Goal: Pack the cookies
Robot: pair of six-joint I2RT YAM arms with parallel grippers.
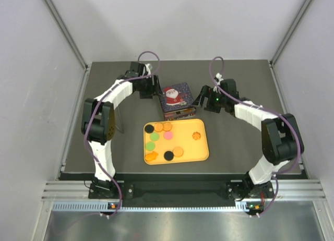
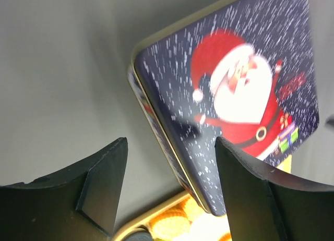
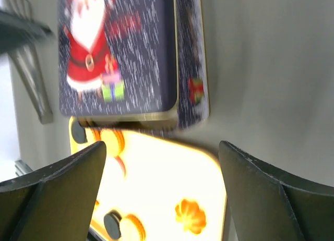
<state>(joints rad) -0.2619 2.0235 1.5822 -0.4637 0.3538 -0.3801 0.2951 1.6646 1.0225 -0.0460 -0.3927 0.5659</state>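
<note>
- Looking down from the top camera, I see the dark table (image 1: pixel 245 147) filling the middle of the frame, with pale walls around it.
- The left arm (image 1: pixel 104 121) curves up the left side and the right arm (image 1: pixel 261 121) up the right; both reach in toward the upper centre.
- A yellow tray (image 1: pixel 203 149) lies at the centre, just below the tin.
- A dark blue tin (image 1: pixel 177 97) with a Santa picture on its lid sits against the tray's upper edge, between the two wrists.
- My left gripper (image 1: pixel 154 89) hovers at the tin's left side. In its wrist view the fingers (image 2: pixel 99 189) stand apart, the tin's edge showing between them, untouched.
- My right gripper (image 1: pixel 203 97) sits just right of the tin, fingers (image 3: pixel 261 189) spread wide and holding nothing.
- The cookies (image 1: pixel 168 135) all lie in the tray: orange, green, pink and black discs clustered over its left half, and one orange flower-shaped cookie (image 1: pixel 197 136) alone toward the upper right.
</note>
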